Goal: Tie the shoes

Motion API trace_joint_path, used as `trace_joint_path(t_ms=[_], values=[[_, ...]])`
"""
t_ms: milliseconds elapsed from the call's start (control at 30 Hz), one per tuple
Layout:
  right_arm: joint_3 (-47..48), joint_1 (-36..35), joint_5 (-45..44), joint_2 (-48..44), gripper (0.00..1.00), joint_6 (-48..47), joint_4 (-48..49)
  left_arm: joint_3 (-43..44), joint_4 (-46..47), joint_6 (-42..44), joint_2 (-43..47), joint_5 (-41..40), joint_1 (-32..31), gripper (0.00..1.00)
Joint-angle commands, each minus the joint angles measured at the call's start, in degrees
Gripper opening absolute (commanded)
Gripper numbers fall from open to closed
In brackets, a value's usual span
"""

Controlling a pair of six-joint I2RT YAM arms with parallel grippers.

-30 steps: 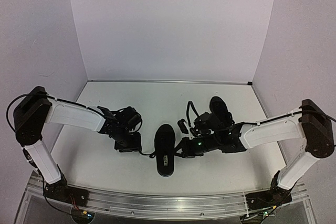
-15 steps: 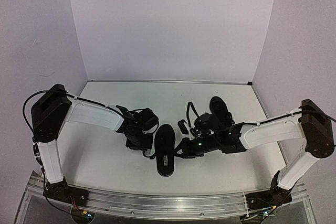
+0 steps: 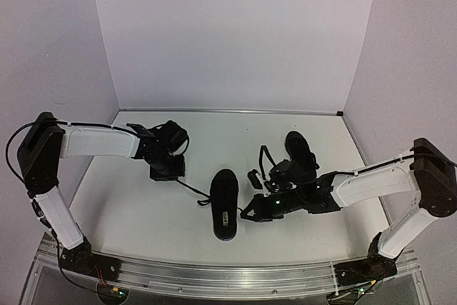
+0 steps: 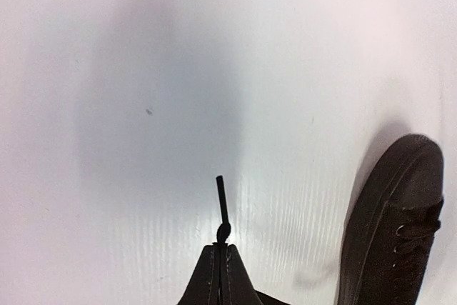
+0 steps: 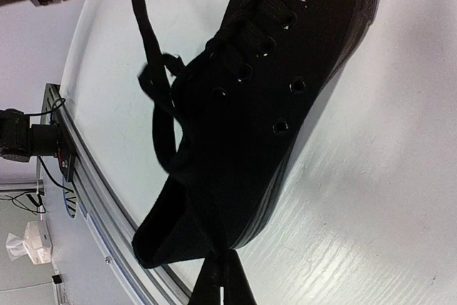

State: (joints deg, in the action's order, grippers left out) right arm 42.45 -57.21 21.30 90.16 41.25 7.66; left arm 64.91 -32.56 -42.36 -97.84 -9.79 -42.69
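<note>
Shoe (image 3: pixel 224 205) mid-table between grippers, mate (image 3: pixel 300 149) farther back by right arm. Left gripper (image 4: pixel 223 246) clenched on lace (image 4: pixel 221 201) near its tip; right gripper (image 5: pixel 223 266) closed at shoe's side, on what unclear. Risks: tip slipping out, or shoe dragged leftward under harder pull.

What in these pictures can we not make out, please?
Far shoe: top view, its near end is behind the right arm; absent from both wrist views.
Near shoe: left wrist view, heel cut off by the frame edge.
Right gripper: right wrist view, fingers shut at the near shoe's heel, but anything pinched is lost in black on black.
</note>
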Motion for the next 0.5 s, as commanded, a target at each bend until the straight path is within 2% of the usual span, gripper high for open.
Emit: trace_joint_path(t_ms=[0, 167, 467], values=[[-0.61, -0.29, -0.84, -3.94, 0.00, 0.19, -1.78, 3.33, -0.97, 3.19, 3.54, -2.46, 1.91, 0.00], [-4.44, -0.27, -7.53, -11.71, 0.00, 4.40, -5.43, 3.35, -0.69, 3.81, 5.01, -2.51, 2.98, 0.00], [-12.52, -0.06, -28.11, -37.51, 0.00, 21.50, -20.17, 1.66, 1.23, 4.33, 8.58, -2.93, 4.21, 0.00]])
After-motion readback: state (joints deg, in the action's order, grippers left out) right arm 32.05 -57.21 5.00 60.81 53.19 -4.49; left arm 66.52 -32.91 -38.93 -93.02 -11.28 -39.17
